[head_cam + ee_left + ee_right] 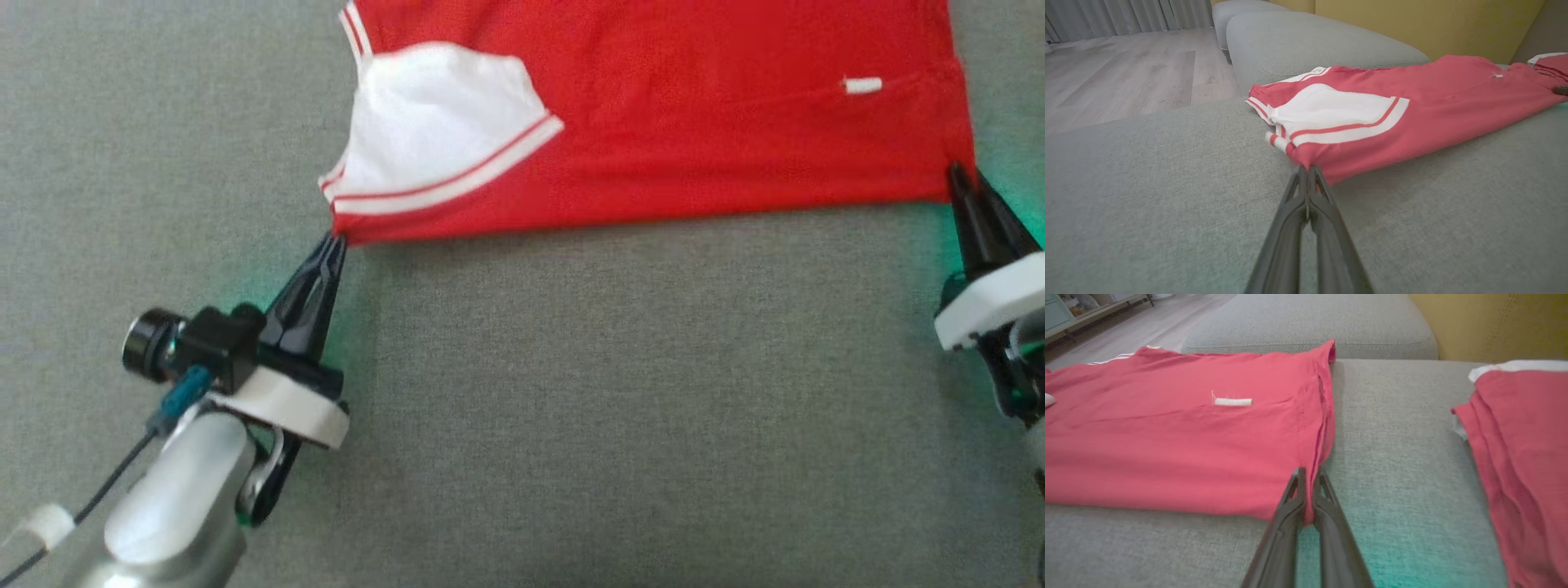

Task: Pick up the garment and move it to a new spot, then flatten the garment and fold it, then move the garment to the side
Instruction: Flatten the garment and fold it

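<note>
Left gripper [336, 238]: jaws pinched together on the near-left corner of the garment, just below the sleeve trim, low over the cushion.
Task item: red knit garment with two white, red-striped sleeves [653, 122], spread flat on the grey woven sofa seat cushion [571, 408], toward its far edge, with a wide stretch of bare cushion to its left.
Label: small white sewn tag [863, 85] on the red cloth, toward the right end.
Right gripper [957, 171]: jaws clamped on the near-right corner, with a fold of red cloth showing between the fingers in the right wrist view.
Reason for the hold: judged to be one grip per near corner, so the near hem is drawn straight and taut between them, ready for flattening or a fold away from the robot.
Far right: folded red cloth with a white edge [1515, 457], apart from the task item, probably one garment, though the layers are unclear.
Count: grippers 2; spread garments 1; white sleeves visible 2; tags 1; folded piles 1.
</note>
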Tool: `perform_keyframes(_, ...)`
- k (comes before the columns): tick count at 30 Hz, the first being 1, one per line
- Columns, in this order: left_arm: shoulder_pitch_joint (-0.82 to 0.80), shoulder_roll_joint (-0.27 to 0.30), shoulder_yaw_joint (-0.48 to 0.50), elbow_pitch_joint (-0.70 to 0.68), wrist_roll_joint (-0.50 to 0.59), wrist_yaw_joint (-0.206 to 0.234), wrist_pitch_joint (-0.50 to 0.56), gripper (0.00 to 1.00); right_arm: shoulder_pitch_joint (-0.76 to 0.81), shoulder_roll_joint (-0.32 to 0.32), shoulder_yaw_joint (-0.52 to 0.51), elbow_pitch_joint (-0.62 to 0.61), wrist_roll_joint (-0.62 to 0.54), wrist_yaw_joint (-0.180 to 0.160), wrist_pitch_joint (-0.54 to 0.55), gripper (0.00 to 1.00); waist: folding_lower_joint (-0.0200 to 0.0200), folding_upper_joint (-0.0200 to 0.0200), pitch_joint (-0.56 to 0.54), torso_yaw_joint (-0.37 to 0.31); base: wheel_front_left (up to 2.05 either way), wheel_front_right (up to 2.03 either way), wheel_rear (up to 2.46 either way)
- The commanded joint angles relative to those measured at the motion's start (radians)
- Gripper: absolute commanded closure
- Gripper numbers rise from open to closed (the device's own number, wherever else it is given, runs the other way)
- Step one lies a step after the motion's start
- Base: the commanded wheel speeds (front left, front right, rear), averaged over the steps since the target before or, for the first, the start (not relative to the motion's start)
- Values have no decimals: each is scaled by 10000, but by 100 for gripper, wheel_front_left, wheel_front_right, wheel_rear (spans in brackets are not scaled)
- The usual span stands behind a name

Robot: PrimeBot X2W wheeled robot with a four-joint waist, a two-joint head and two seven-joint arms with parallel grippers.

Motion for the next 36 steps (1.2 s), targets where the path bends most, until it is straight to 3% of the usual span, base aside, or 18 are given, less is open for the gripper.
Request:
perform_keyframes(1,76,492,482,-275,70,99,-92,100,348,-385,106,-247,100,-7,-128,100,-1,0,-148,-23,0,0,0)
perform_keyframes(9,1765,839,346,-1354,-33,559,20,100,1623,-1033,422,-1035,610,-7,-213,100,-1,0,-807,-78,0,0,0)
perform_keyframes(14,3014,985,175,-2160,-230,866,84,100,2906,-1167,53,-1525,562,-7,-366,100,-1,0,-1109,-42,0,0,0)
perform_keyframes(24,4228,1270,-23,-3134,-324,1204,108,100,5569,-793,-1508,-2868,-268,-7,-299,100,-1,0,-1413,85,0,0,0)
perform_keyframes(36,4627,1453,-188,-3761,-676,1191,623,100,6066,-256,-2561,-3901,-1053,-7,419,100,-1,0,-1150,-28,0,0,0)
